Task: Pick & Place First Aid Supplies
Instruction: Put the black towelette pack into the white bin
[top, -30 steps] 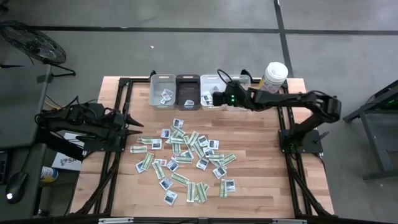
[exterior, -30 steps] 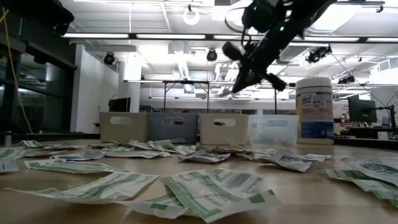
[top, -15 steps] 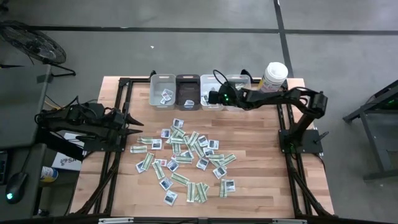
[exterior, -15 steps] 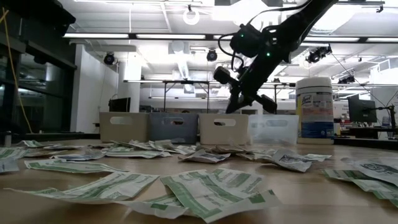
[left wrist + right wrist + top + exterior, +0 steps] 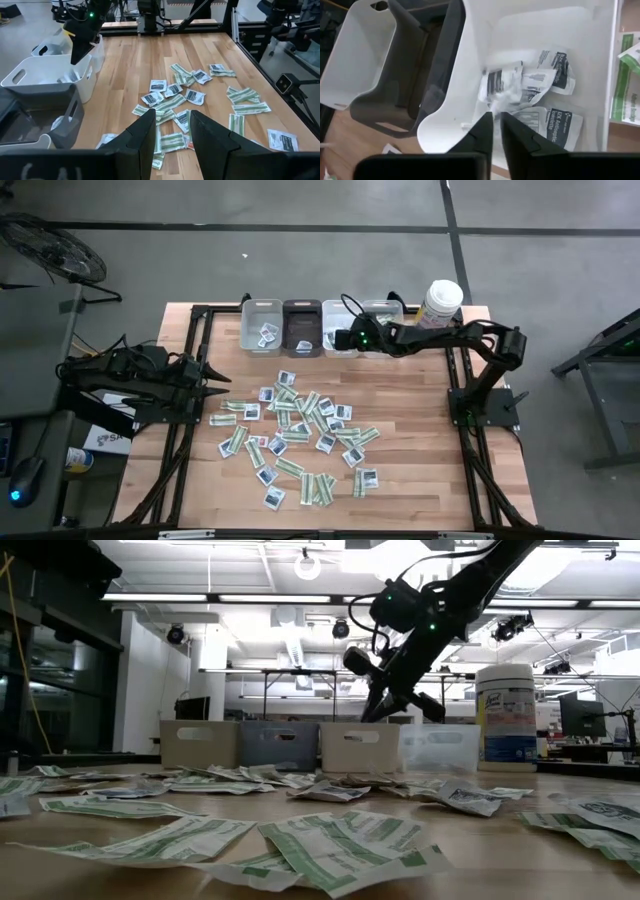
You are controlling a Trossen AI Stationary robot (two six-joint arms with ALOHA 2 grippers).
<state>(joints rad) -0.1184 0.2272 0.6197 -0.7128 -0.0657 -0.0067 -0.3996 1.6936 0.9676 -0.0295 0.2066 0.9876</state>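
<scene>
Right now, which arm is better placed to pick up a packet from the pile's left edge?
Left. The left gripper, jaws open, points at the pile beside a narrow green-and-white paper strip packet. The right gripper hangs over the white plastic bin at the table's far edge, beyond the pile.

From above, the right gripper (image 5: 341,338) is too small to read its fingers. Its wrist view cuts off the white bin (image 5: 600,60) at the picture's edge. At table height, the bins' walls (image 5: 358,747) hide their contents, and the nearest packets (image 5: 340,840) blur.
</scene>
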